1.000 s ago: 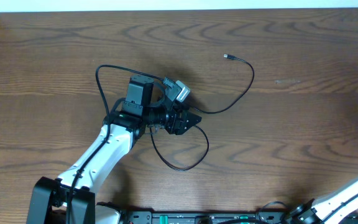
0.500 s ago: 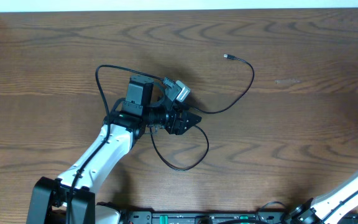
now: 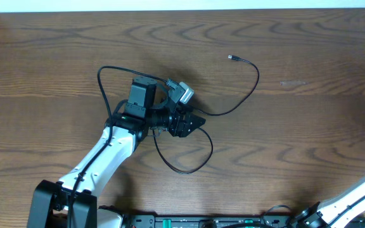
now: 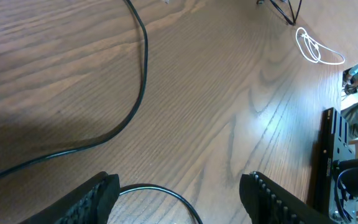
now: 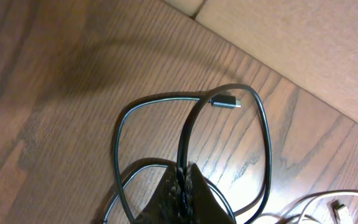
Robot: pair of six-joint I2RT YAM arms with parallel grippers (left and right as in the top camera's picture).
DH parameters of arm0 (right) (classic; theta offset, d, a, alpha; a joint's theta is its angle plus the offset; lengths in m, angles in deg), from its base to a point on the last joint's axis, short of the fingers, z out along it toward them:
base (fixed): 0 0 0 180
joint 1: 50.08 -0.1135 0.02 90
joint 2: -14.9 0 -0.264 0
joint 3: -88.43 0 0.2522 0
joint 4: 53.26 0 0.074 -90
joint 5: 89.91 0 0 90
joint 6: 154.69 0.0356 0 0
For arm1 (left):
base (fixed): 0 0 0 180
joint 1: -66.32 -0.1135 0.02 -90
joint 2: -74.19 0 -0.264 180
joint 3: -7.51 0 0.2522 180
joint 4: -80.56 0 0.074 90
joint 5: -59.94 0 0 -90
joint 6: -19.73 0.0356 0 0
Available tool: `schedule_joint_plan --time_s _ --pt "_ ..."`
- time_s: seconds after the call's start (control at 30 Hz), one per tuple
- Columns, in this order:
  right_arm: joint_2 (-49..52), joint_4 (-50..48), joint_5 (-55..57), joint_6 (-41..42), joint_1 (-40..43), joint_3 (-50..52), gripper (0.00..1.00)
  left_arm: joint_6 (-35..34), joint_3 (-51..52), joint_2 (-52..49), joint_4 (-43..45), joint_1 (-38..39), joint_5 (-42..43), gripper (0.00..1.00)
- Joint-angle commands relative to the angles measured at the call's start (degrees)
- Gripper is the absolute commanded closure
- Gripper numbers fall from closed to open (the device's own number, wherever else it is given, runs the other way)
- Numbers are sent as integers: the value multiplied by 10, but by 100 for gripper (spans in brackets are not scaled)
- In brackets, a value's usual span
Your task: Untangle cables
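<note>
Black cable point(image 4: 143, 74) curves ahead of the left gripper point(image 4: 179, 186), and one loop of it passes between the wide-open, empty jaws. The right gripper point(image 5: 182, 186) has its jaws pressed together on a second black cable point(image 5: 188, 134), whose plug end point(image 5: 226, 103) lies just beyond the tips.

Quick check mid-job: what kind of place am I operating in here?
Probably a robotics lab bench, not a home: a wood-grain table, the white left arm based at its near edge beside a black equipment rail, and a loose black cable laid out on it.
</note>
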Motion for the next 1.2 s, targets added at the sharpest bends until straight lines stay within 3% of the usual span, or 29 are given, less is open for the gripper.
schedule_joint_plan --time_s 0.0,0.07,0.1,0.13,0.17,0.27,0.63,0.87,1.17 --pt "2 4 14 5 0 0 99 2 -2 9 3 1 7 32" --pt "2 7 14 4 2 0 98 2 -2 9 3 1 7 32" --pt "2 10 14 4 2 0 92 2 -2 9 2 1 7 31" --pt "2 14 19 4 3 0 67 1 -2 9 2 1 8 31" --pt "2 17 25 5 3 0 34 1 -2 9 2 1 8 32" --pt "0 22 26 4 -2 -3 1 1 -2 9 2 2 9 31" --pt "-81 75 24 53 -21 -28 1 -3 -2 9 0 2 27 32" --pt "-168 202 54 164 -12 -28 1 -3 -2 9 7 3 54 31" --pt "-243 298 9 204 -14 -27 1 -17 -2 11 7 3 56 31"
